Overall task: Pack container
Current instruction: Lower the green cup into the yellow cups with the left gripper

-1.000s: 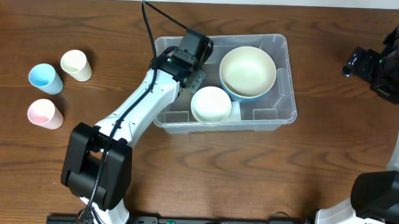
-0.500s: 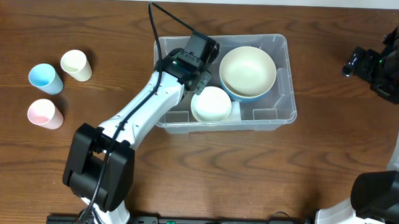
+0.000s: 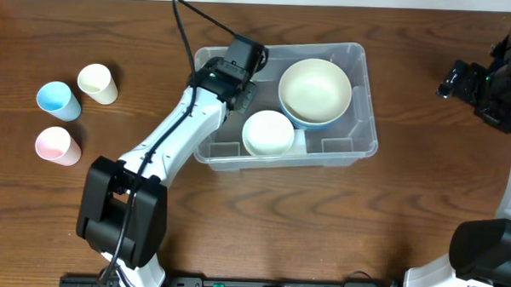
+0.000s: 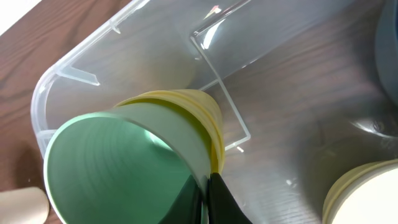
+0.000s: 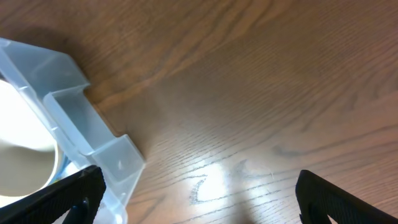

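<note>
The clear plastic container (image 3: 362, 55) stands mid-table. Inside its left end, my left gripper (image 3: 241, 73) is shut on the rim wall of a green cup (image 4: 118, 162), one finger inside and one outside. That cup sits nested in a yellow cup (image 4: 208, 115), tilted above the container's floor (image 4: 280, 99). The wrist hides these cups from overhead. My right gripper (image 3: 459, 81) hangs open over bare table at the far right, and its wrist view catches the container's corner (image 5: 74, 99) beside the wide-apart fingers (image 5: 62, 199).
In the container lie a large cream bowl (image 3: 315, 88) nested in a blue one and a small white bowl (image 3: 269, 133). Three loose cups stand at the table's left: cream (image 3: 97, 83), blue (image 3: 58, 100) and pink (image 3: 57, 145).
My left gripper closed fully, swung slightly toward the container's middle, then back toward its left end. The container slid a little to the left. The right arm has not moved.
</note>
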